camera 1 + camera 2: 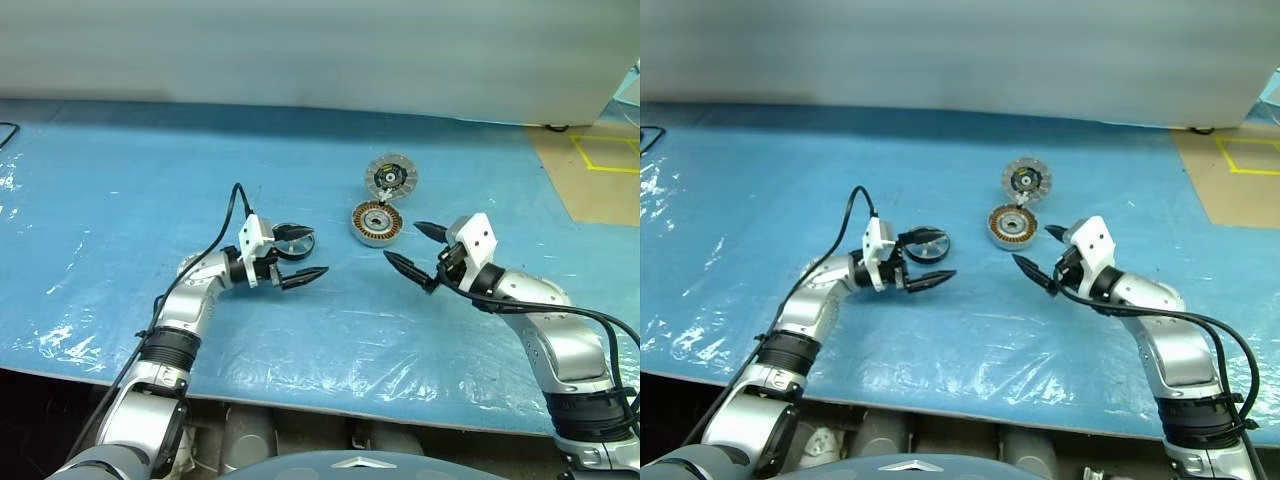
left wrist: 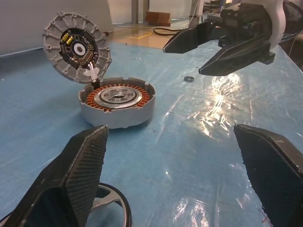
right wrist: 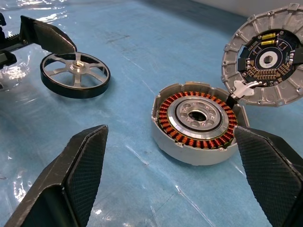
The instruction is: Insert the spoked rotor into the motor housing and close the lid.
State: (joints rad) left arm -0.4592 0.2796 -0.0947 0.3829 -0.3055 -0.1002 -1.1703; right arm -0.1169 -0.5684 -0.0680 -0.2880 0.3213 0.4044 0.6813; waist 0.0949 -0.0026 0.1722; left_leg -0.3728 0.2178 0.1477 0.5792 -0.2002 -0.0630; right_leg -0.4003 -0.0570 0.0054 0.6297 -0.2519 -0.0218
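The spoked rotor (image 3: 75, 74) lay flat just beside the left gripper (image 1: 298, 254), whose fingers stood wide and empty. Beyond the wide, empty right gripper (image 1: 412, 248) sat the motor housing (image 3: 196, 120), its lid (image 3: 270, 60) propped up.

motor housing (image 3: 196, 127): matt grey metal, copper-coloured windings
lid (image 3: 267, 61): ribbed grey metal, black hub
spoked rotor (image 3: 75, 74): dark ring, silvery metal spokes
table cover (image 1: 120, 200): glossy blue sheet, wrinkled
fingers (image 3: 75, 175): black, textured pads
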